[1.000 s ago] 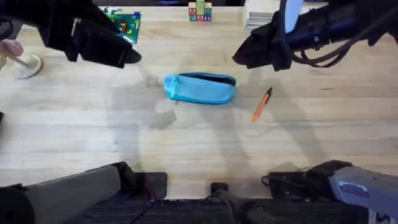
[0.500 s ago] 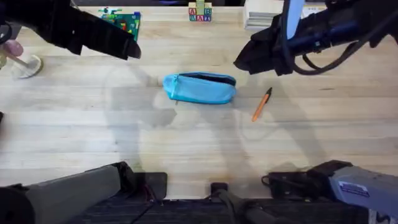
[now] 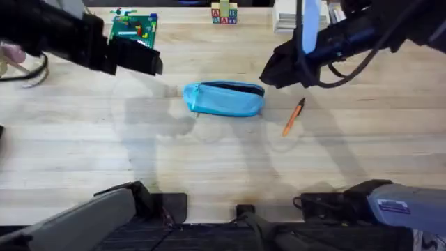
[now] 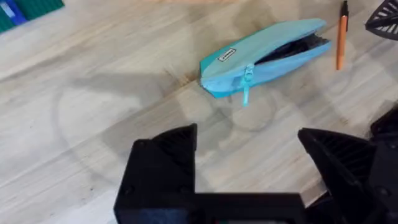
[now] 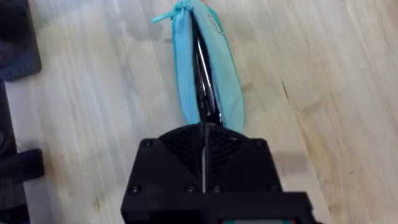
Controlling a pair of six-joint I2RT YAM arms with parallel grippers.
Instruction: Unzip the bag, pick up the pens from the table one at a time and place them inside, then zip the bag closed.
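The light blue bag [image 3: 223, 99] lies on the table [image 3: 209, 160] at centre, its zipper showing a dark open slit along the top. Its pull tab [image 4: 245, 93] hangs at the left end. An orange pen [image 3: 293, 116] with a black tip lies just right of the bag, also seen in the left wrist view as the pen [image 4: 341, 34]. My left gripper [image 3: 155, 64] hovers up-left of the bag, open and empty, fingers [image 4: 165, 155] wide apart. My right gripper [image 3: 268, 75] hangs above the bag's right end [image 5: 208, 81], shut [image 5: 203, 134] with nothing in it.
A green brick plate [image 3: 132, 28] lies at the back left and lettered blocks [image 3: 224, 14] at the back centre. A white stack [image 3: 286, 17] sits at the back right. Open tabletop stretches in front of the bag.
The left arm has dipped slightly, its gripper staying up-left of the bag. The right gripper has dipped slightly toward the bag's right end. Bag and pen have not moved.
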